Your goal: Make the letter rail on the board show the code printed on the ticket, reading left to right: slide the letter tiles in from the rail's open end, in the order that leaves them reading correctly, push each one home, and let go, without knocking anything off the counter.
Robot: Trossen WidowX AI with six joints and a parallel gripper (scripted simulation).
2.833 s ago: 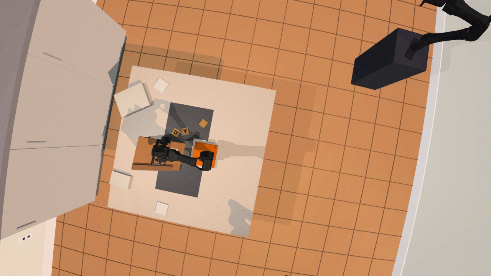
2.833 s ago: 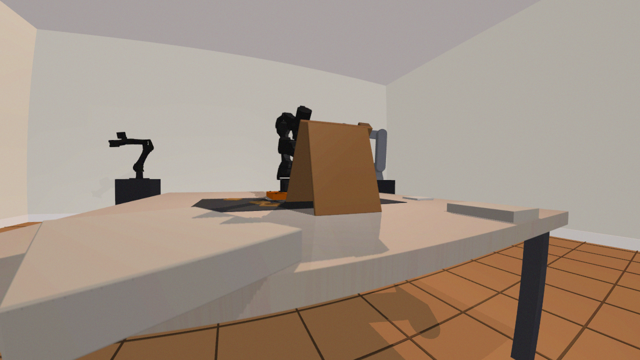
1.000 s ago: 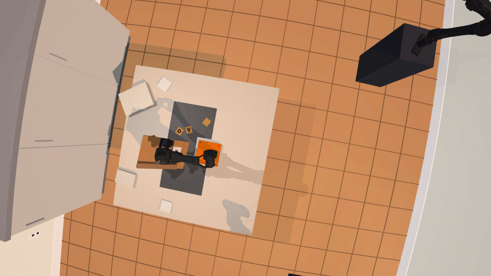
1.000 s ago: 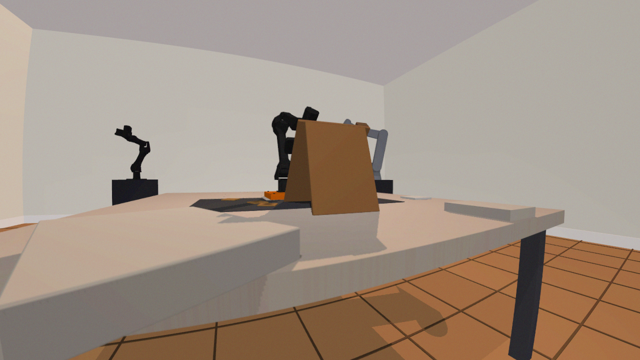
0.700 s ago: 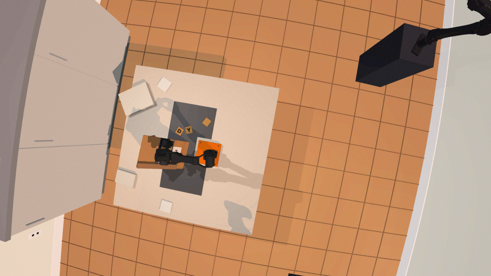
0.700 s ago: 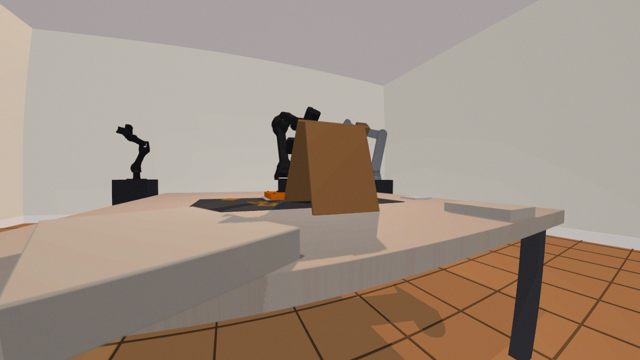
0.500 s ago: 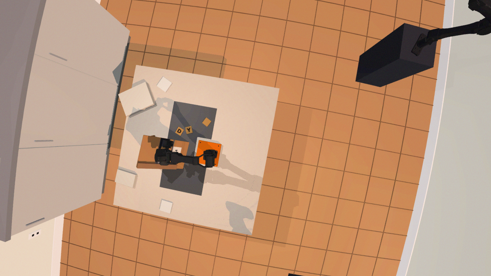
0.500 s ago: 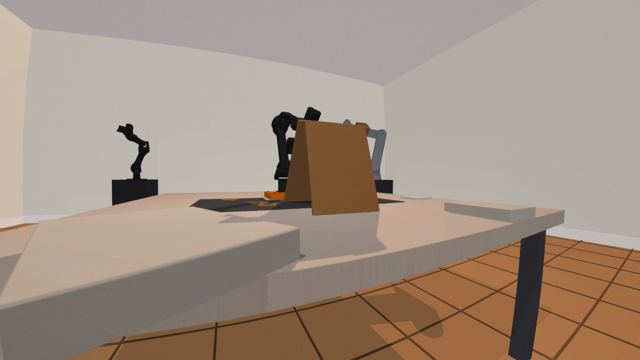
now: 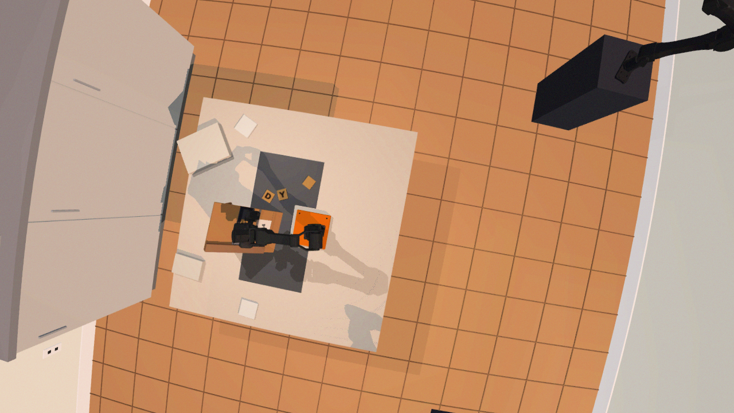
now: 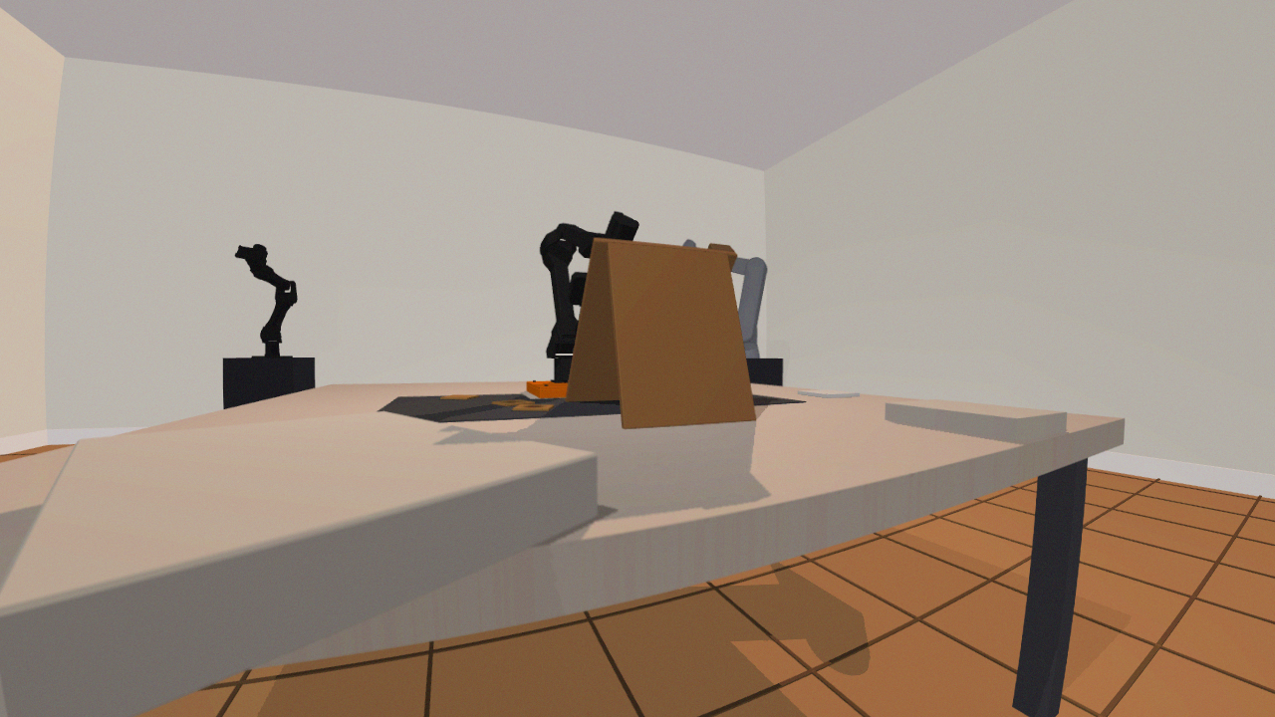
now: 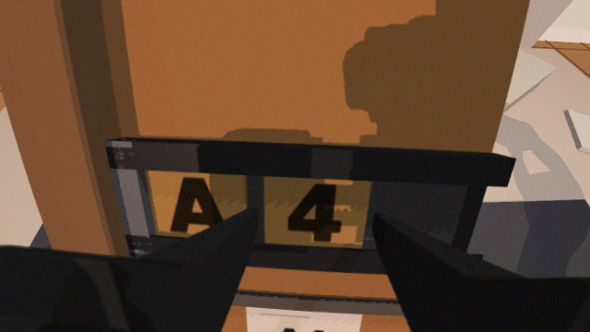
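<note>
The board (image 9: pixel 221 228) (image 10: pixel 686 339) (image 11: pixel 253 69) stands as an upright wedge with the dark letter rail (image 11: pixel 277 159) across its face. In the wrist view, the A tile (image 11: pixel 161 203) sits near the rail's left end. The 4 tile (image 11: pixel 277 203) is right of it, with a narrow dark gap between them. My gripper (image 11: pixel 314 219) is open, its fingertips just clear on either side of the 4 tile. The ticket (image 11: pixel 304 320) is cut off below, its print unreadable. The D tile (image 9: pixel 268 196), Y tile (image 9: pixel 282 194) and a tile with no visible letter (image 9: pixel 308 182) lie off the rail.
The loose tiles lie on the dark mat (image 9: pixel 295 167). The orange base plate (image 9: pixel 303 221) is beside the board. White blocks (image 9: pixel 204 147) (image 9: pixel 187 265) and thin white squares (image 9: pixel 245 125) (image 9: pixel 248 308) lie on the counter (image 9: pixel 359 205).
</note>
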